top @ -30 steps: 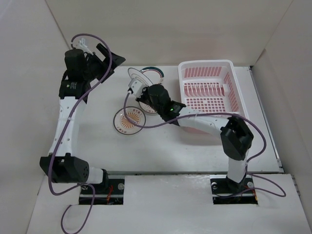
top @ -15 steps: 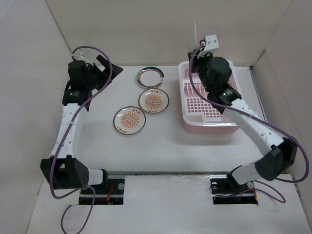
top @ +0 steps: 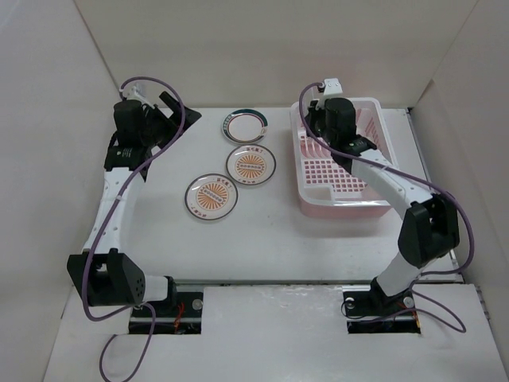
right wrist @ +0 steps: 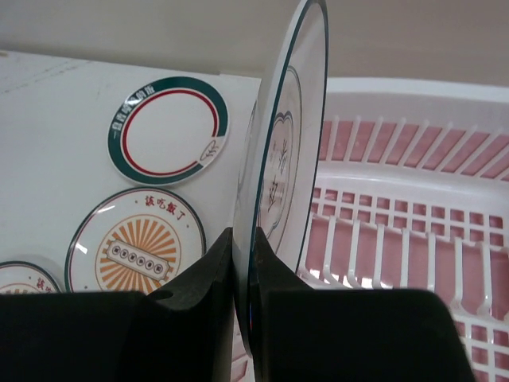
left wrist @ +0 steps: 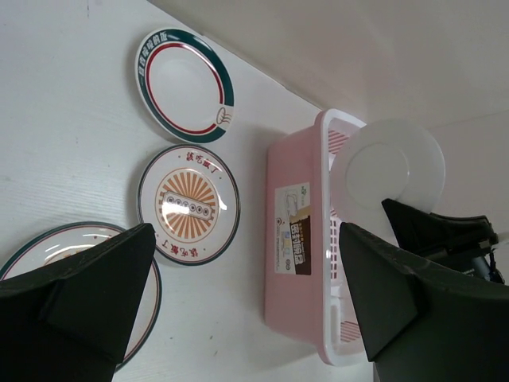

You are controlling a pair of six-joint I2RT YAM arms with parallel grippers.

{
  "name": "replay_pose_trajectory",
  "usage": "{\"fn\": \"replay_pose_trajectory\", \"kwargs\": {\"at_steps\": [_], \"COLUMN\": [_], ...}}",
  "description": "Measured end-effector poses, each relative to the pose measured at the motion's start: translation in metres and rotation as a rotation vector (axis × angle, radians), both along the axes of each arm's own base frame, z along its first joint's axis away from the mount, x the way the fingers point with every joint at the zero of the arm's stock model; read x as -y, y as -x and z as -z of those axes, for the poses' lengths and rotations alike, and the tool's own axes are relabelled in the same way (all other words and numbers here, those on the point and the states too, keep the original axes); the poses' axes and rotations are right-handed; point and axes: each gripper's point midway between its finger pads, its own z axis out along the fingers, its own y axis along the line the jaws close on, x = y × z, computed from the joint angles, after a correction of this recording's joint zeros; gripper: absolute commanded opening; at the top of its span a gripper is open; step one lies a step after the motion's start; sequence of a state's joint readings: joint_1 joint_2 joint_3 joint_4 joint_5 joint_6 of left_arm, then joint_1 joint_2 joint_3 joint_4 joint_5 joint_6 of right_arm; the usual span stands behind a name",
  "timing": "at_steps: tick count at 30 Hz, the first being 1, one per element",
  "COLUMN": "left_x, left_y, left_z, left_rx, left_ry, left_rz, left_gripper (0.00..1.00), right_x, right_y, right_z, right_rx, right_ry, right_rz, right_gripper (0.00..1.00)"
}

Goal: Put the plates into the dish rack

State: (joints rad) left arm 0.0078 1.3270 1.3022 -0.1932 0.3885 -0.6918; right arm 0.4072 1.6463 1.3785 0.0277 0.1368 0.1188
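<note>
Gripping the ringed plate by its lower edge, the right gripper is clenched on it and holds it upright above the rack's far left part, edge-on, probably so it can slide down between the dividers. Left of the rack lie the green-rimmed plate and two sunburst plates, flat, not yet loaded. Farther left of the rack, the left gripper hangs spread wide and empty, seemingly parked clear.
</note>
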Motion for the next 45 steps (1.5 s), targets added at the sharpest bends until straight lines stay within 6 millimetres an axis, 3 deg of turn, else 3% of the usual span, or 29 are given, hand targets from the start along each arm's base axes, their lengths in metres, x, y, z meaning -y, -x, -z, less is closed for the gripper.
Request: {"fn": "replay_pose_trajectory", "kwargs": {"at_steps": [3, 12, 33, 45], "left_x": [0.0, 0.002, 0.002, 0.001], "left_y": [-0.001, -0.006, -0.009, -0.013], "left_z": [0.0, 0.013, 0.019, 0.028], "left_rx": [0.002, -0.026, -0.036, -0.055], "left_ry": [-0.005, -0.013, -0.029, -0.032], "left_rz": [0.001, 0.01, 0.012, 0.013], "left_gripper": [1.0, 1.0, 1.0, 1.0], "right_x": [0.006, 0.023, 0.018, 0.022], "right_y": [0.0, -0.006, 0.0, 0.002], "right_z": [0.009, 0.01, 0.075, 0.092], "right_rx": [-0.039, -0.05, -0.196, -0.238], "right_ry": [-0.012, -0.05, -0.046, -0.024], "right_rz": [0.01, 0.052, 0.037, 0.056], "right_gripper": [0.0, 0.0, 0.0, 0.0]}}
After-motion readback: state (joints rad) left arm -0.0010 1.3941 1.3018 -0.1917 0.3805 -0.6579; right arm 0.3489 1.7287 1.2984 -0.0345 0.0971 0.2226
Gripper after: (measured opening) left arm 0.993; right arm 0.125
